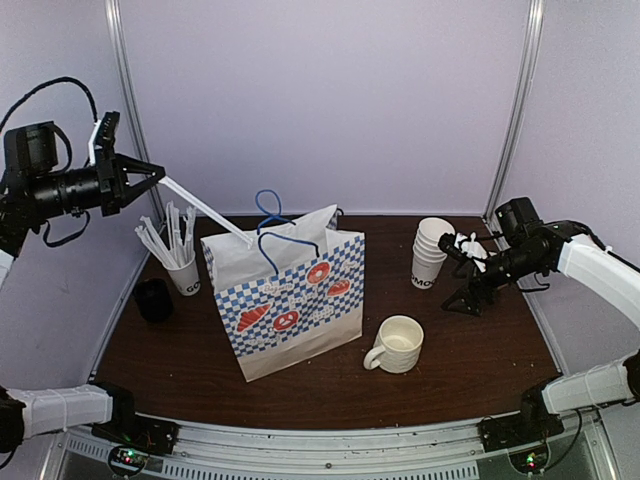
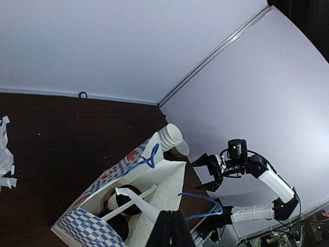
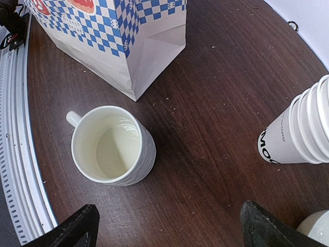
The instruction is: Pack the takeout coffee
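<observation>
A dark wooden surface [image 1: 440, 370] is being occupied at its middle by one blue-and-white checked paper bag [image 1: 300, 300], which is standing upright with its mouth open. To the right of the bag, one stack of lidless paper cups [image 1: 432, 250] and one white mug [image 1: 398, 345] are being seen standing; to the left of the bag, one cup of wrapped straws [image 1: 184, 275] is being seen. The takeout coffee cups [image 2: 128, 203] are being carried inside the bag: two black lids are being shown close together near its bottom in the left wrist view. The left jaws are being clenched on one wrapped straw [image 1: 205, 208], high above and left of the bag. Its long axis is slanting from those jaws down to the bag's mouth, so the coffee is lying below and beyond them. A second straw seems to be resting across the lids. The right jaws are being held released and empty, right of the bag beside the stack. The left jaws are being judged the nearer for the coming drop.
</observation>
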{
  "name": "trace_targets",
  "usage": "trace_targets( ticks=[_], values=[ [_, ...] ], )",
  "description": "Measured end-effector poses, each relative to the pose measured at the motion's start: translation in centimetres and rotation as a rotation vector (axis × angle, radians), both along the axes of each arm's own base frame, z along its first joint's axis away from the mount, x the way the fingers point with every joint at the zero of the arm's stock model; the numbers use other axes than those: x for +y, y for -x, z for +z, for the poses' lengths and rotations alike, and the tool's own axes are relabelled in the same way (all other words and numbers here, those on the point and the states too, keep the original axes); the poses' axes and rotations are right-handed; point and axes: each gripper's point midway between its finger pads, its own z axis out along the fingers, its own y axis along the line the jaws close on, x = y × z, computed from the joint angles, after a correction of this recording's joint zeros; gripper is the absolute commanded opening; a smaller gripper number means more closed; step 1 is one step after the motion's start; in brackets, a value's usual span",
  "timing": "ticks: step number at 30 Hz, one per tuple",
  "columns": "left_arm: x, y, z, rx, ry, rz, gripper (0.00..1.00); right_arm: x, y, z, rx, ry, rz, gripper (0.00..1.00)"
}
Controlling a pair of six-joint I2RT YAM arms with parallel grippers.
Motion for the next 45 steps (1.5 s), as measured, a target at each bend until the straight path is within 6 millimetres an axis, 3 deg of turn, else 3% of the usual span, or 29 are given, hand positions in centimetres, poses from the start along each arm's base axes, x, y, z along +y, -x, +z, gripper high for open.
trace_targets(
  ticks=[4, 12, 17, 25, 30, 36, 41, 45],
  values=[
    [-2.2, -1.3, -3.3, 0.08, 0.003, -0.051, 0.0, -0.1, 0.0, -0.1, 0.001, 0.007, -0.004, 0.99],
    [-10.1, -3.0, -8.3, 0.133, -0.058, -0.188, 0.0, -0.2, -0.1, -0.3, 0.004, 0.014, -0.007, 1.0],
    [-13.3, -5.0, -11.4, 0.152, -0.06, -0.186, 0.0, -0.2, -0.1, -0.3, 0.004, 0.016, -0.008, 0.99],
    [-17.0, -6.7, -12.8, 0.152, -0.021, -0.207, 0.0, -0.2, -0.1, -0.3, 0.004, 0.018, -0.005, 0.99],
    [-17.4, -6.6, -13.3, 0.166, -0.027, -0.215, 0.31, -0.2, -0.1, -0.6, 0.012, 0.021, -0.003, 0.99],
    [-15.8, -5.4, -12.5, 0.155, -0.102, -0.196, 0.43, -0.2, -0.1, -0.9, 0.025, 0.025, -0.003, 0.99],
    [-12.3, -4.3, -6.8, 0.0, -0.199, -0.114, 0.62, -0.2, -0.2, -0.6, 0.03, 0.022, -0.013, 0.99],
    [-7.8, -3.6, -2.7, -0.154, -0.318, 0.026, 0.77, -0.8, -1.9, 2.5, -0.022, 0.028, -0.099, 1.0]
  ],
)
